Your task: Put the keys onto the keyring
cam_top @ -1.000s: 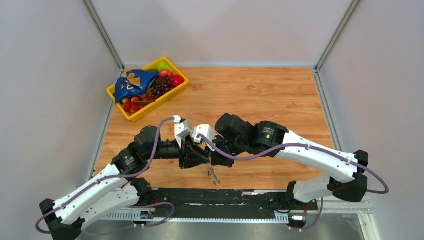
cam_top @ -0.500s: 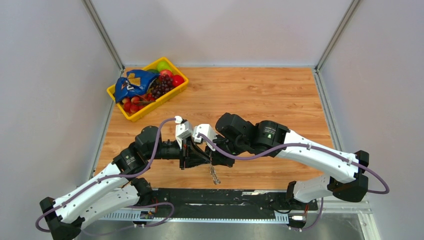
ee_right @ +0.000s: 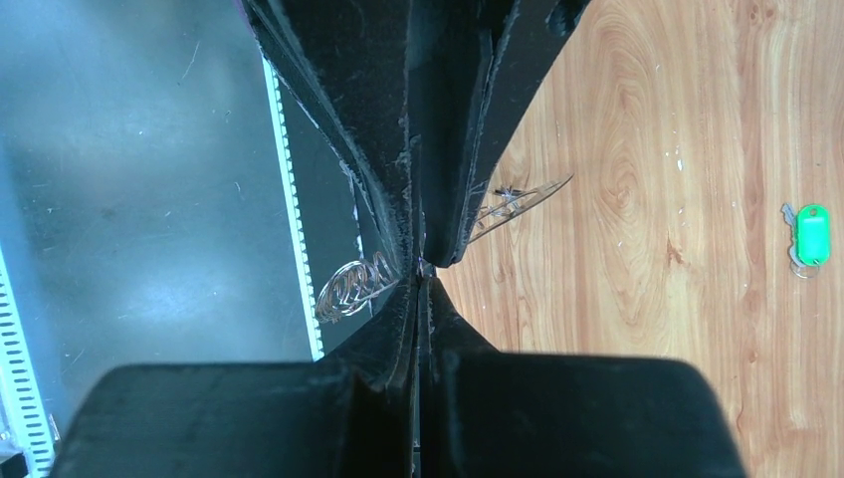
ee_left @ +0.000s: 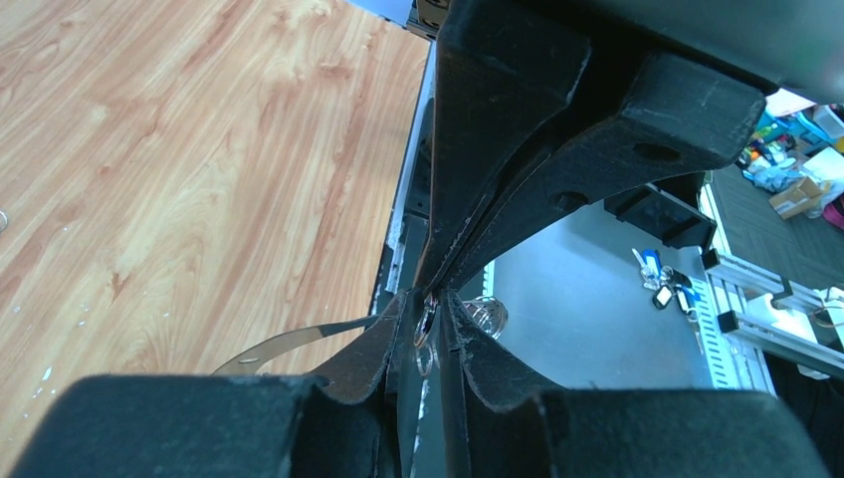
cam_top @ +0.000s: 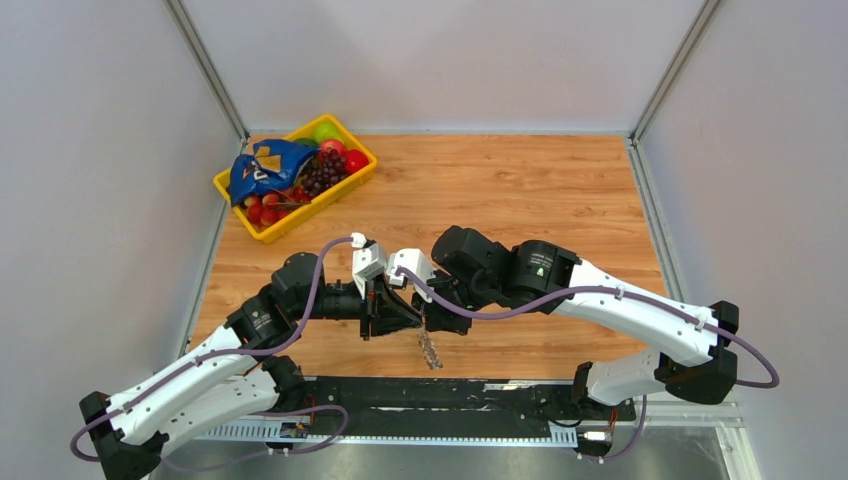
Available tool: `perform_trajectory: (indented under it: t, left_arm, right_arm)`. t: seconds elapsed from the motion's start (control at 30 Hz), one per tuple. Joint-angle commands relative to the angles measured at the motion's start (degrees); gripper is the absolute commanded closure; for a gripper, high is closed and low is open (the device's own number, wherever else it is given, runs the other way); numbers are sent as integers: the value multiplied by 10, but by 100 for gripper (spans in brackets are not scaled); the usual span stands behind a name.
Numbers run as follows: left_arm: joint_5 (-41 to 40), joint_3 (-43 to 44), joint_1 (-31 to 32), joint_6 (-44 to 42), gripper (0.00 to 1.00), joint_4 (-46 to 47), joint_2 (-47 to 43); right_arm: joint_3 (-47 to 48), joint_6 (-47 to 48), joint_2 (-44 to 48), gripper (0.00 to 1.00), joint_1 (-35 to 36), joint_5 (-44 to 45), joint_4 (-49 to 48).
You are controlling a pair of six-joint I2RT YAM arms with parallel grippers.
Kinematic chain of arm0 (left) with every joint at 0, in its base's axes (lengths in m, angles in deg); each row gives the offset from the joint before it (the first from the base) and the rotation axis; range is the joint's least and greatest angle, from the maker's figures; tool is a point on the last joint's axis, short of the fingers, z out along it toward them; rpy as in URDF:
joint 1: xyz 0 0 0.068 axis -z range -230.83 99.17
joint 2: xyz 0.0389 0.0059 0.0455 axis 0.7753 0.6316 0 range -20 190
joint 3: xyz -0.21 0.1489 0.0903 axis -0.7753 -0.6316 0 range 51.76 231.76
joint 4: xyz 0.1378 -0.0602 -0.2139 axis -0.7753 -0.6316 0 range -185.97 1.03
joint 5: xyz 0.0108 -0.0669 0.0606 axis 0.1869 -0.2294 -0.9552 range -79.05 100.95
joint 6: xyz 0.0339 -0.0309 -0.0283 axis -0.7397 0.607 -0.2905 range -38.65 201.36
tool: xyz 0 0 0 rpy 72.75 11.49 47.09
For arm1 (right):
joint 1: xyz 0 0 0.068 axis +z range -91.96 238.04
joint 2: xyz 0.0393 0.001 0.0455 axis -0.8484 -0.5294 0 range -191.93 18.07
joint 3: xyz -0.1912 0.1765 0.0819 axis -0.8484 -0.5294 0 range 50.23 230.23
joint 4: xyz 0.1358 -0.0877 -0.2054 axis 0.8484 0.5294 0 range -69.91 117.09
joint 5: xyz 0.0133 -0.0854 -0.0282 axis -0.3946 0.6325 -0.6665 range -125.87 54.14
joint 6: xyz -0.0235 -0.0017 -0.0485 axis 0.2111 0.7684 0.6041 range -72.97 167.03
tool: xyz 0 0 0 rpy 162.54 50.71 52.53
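My two grippers meet tip to tip above the near middle of the table. The left gripper (cam_top: 411, 316) (ee_left: 429, 302) is slightly open around a small metal ring (ee_left: 425, 334) of the keyring. The right gripper (cam_top: 427, 319) (ee_right: 423, 274) is shut on the same spot from the other side. The keyring's flat grey band (ee_left: 299, 341) (ee_right: 520, 204) and a silvery coiled piece (ee_left: 488, 315) (ee_right: 350, 286) hang from the joined tips and dangle below them in the top view (cam_top: 429, 350). A small green key tag (ee_right: 811, 235) with its key lies alone on the wood. It is hidden in the top view.
A yellow basket (cam_top: 305, 213) of fruit with a blue bag (cam_top: 262, 168) stands at the far left. A black rail (cam_top: 450, 392) runs along the near table edge just under the grippers. Grey walls close in the left, right and back.
Both grippers stay together at the same spot. The left wrist has edged slightly right. The dangling part hangs as before.
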Motion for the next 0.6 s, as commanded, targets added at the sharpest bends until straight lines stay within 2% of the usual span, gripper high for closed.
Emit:
perform_trajectory:
  t: [0.0,0.23,0.5,0.57]
  left_arm:
    - [6,14,9,-15,76,-3,5]
    - [3,12,13,-15,70,1,7]
    - [9,10,17,-15,74,8,10]
    - [10,10,19,-16,79,9,11]
  right_arm:
    - [38,-8,5,100,3,3,-31]
    - [41,-9,3,100,3,-1,-32]
    - [44,-11,2,100,3,-2,-37]
    - [45,-12,1,100,3,0,-37]
